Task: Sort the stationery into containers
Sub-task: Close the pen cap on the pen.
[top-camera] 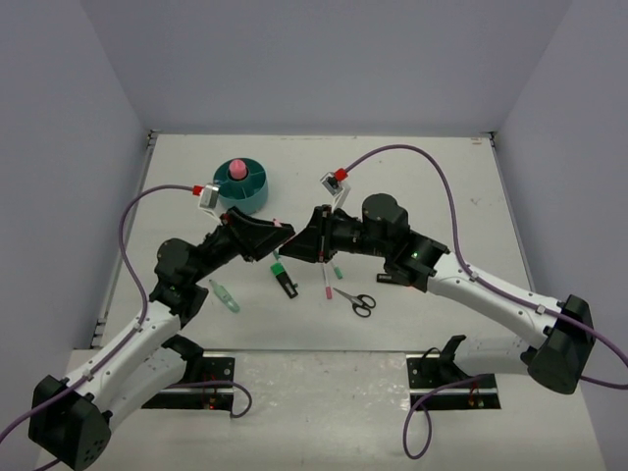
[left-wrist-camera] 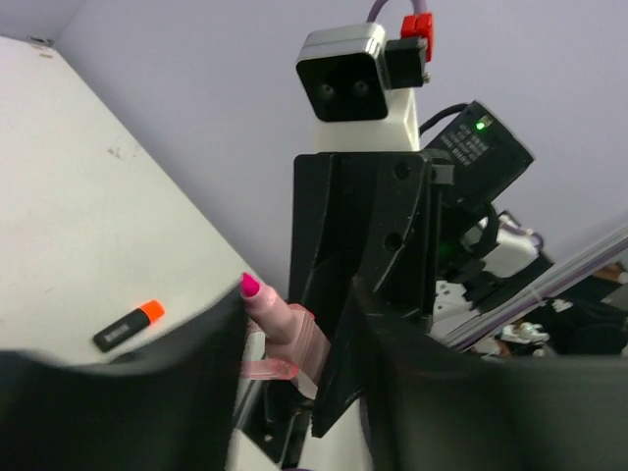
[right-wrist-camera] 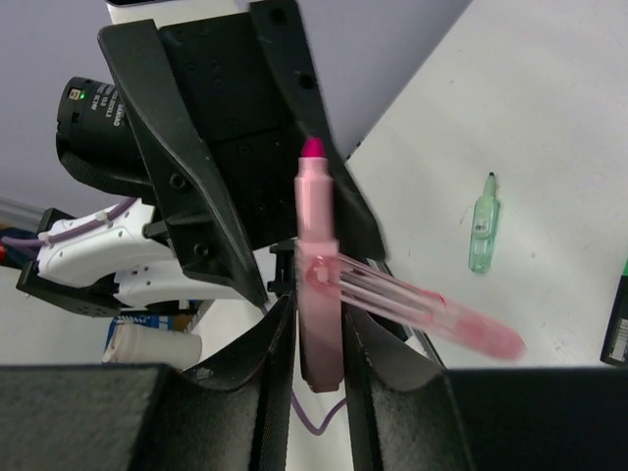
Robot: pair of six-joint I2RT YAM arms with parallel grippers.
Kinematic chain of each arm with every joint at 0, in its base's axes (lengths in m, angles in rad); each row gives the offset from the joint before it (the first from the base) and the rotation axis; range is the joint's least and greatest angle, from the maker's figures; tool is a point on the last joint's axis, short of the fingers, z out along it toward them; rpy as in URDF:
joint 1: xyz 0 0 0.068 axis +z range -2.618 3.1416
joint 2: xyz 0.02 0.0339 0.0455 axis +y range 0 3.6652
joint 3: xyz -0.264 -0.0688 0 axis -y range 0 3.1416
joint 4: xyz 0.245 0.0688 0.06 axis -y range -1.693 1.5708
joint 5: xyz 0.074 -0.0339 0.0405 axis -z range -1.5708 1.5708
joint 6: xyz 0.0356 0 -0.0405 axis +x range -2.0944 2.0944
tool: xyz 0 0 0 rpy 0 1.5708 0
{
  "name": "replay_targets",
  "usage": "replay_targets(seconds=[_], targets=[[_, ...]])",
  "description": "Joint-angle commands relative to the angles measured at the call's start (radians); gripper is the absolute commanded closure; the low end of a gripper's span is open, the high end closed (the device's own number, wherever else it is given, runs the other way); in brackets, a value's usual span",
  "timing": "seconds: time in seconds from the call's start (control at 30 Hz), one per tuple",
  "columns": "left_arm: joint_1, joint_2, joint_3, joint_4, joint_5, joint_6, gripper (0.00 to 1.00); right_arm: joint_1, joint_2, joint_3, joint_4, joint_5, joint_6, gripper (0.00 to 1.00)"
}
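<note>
My right gripper [top-camera: 307,235] [right-wrist-camera: 319,339] is shut on a pale pink marker [right-wrist-camera: 317,245] and holds it in the air, magenta tip pointing at the left gripper. A translucent pink piece [right-wrist-camera: 432,312] sticks out sideways from the marker. My left gripper [top-camera: 282,233] [left-wrist-camera: 294,329] faces it with its jaws apart. The marker's tip [left-wrist-camera: 251,286] lies between them, close to one finger [left-wrist-camera: 186,363]. The round teal organizer [top-camera: 243,188] stands behind the left gripper with a pink roll [top-camera: 236,170] in its central cup.
On the table below the grippers lie a green marker [top-camera: 226,296] [right-wrist-camera: 482,224], a black-and-green marker [top-camera: 283,278], black-handled scissors [top-camera: 355,301] and a thin white pen with a pink end [top-camera: 326,282]. A black-and-orange marker [left-wrist-camera: 129,327] shows in the left wrist view.
</note>
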Motion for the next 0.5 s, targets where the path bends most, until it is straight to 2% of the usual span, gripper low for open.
replay_targets(seconds=[0.0, 0.07, 0.13, 0.2, 0.33, 0.47], targets=[[-0.008, -0.010, 0.108, -0.195, 0.005, 0.135, 0.22, -0.001, 0.004, 0.028, 0.059, -0.013, -0.026, 1.00], [-0.008, -0.029, 0.156, -0.299, -0.046, 0.196, 0.00, -0.001, 0.000, 0.026, 0.039, -0.007, -0.052, 1.00], [-0.008, -0.043, 0.210, -0.441, -0.109, 0.216, 0.00, -0.003, -0.012, 0.024, 0.002, 0.035, -0.066, 1.00], [-0.008, -0.034, 0.216, -0.469, -0.088, 0.187, 0.00, -0.005, -0.018, 0.026, -0.016, 0.059, -0.079, 1.00], [-0.010, 0.004, 0.162, -0.449, -0.027, 0.051, 0.00, -0.007, 0.005, 0.069, -0.048, 0.072, -0.110, 1.00], [-0.011, -0.003, 0.092, -0.356, 0.004, -0.062, 0.00, -0.008, 0.036, 0.115, -0.054, 0.062, -0.139, 1.00]])
